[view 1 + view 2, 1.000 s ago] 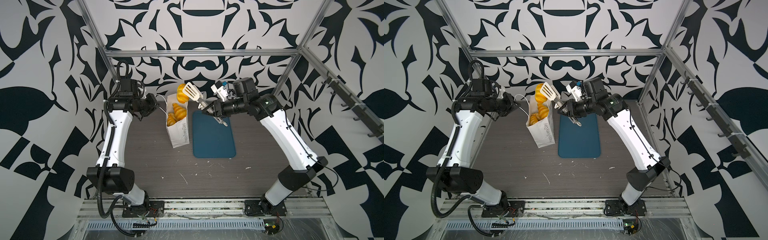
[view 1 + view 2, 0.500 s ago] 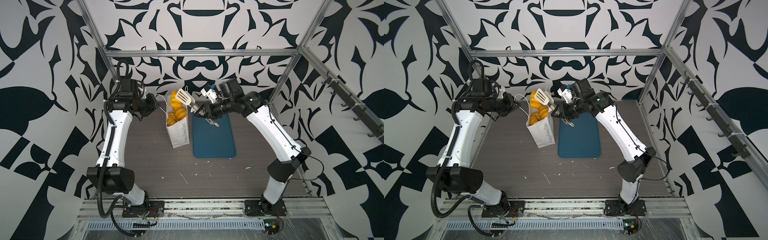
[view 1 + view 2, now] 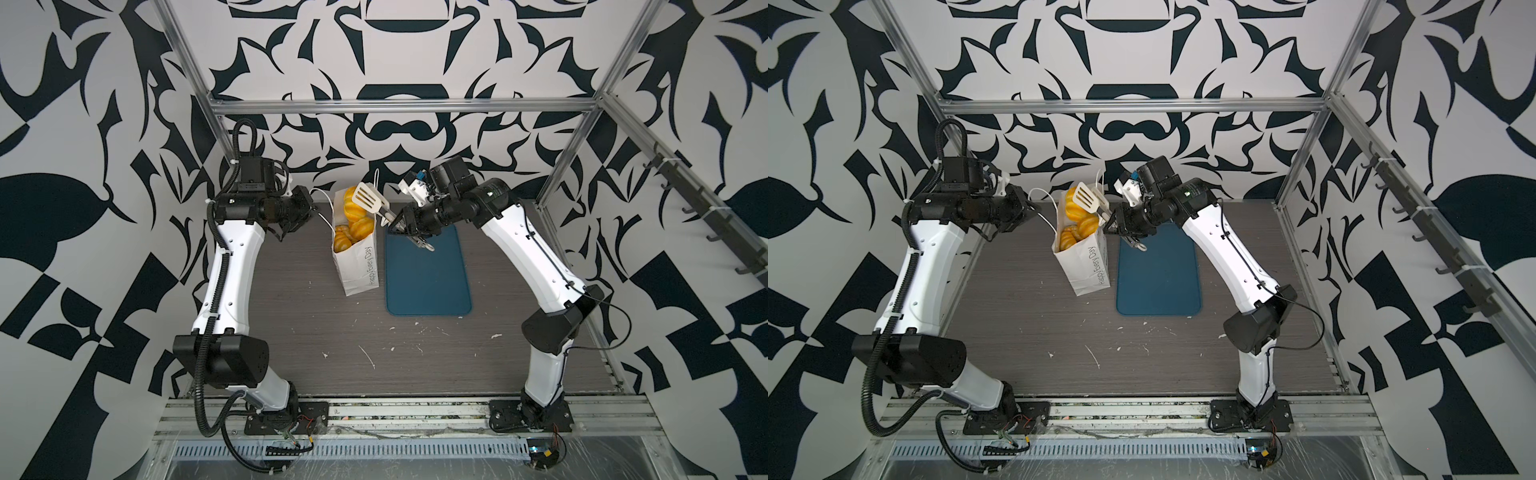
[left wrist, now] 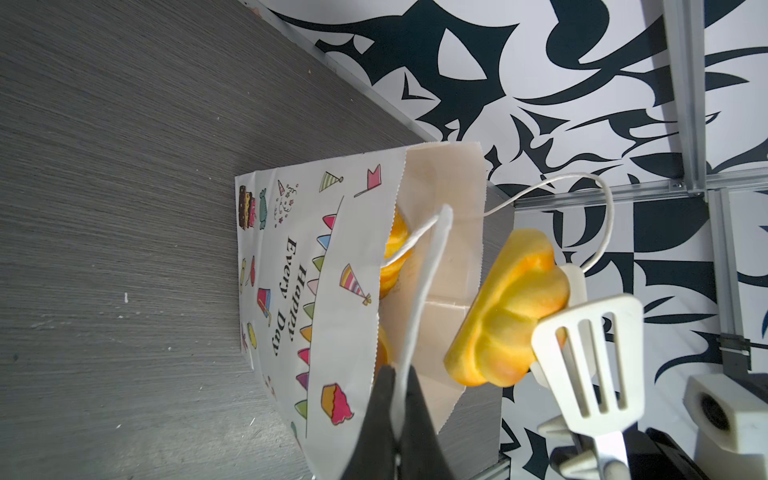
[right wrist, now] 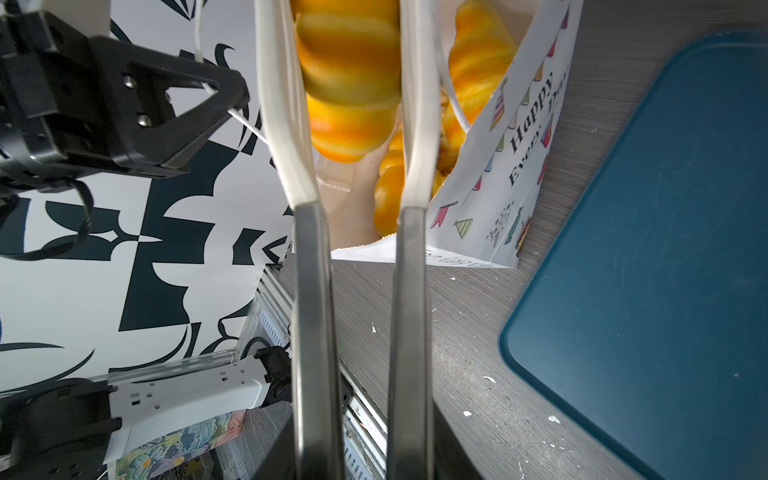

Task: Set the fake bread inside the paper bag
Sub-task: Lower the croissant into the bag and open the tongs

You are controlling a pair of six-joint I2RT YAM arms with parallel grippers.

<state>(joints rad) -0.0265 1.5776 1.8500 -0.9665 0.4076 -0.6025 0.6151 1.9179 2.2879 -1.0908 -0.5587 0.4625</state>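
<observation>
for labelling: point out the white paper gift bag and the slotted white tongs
white paper gift bag (image 3: 358, 271), in a top view, lettered side wall
slotted white plastic tongs (image 3: 371, 200), in a top view, slotted head

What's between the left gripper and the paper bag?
Only the bag's white cord handle: the left gripper is shut on it, and it runs straight to the paper bag. Clearest in the left wrist view.

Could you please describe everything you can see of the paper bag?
The paper bag is white, printed with "Happy Every Day" and party drawings, zigzag-cut at the rim. It stands open on the grey table, beside the blue tray, with golden bread inside. The left hand pinches one white cord handle.
</observation>
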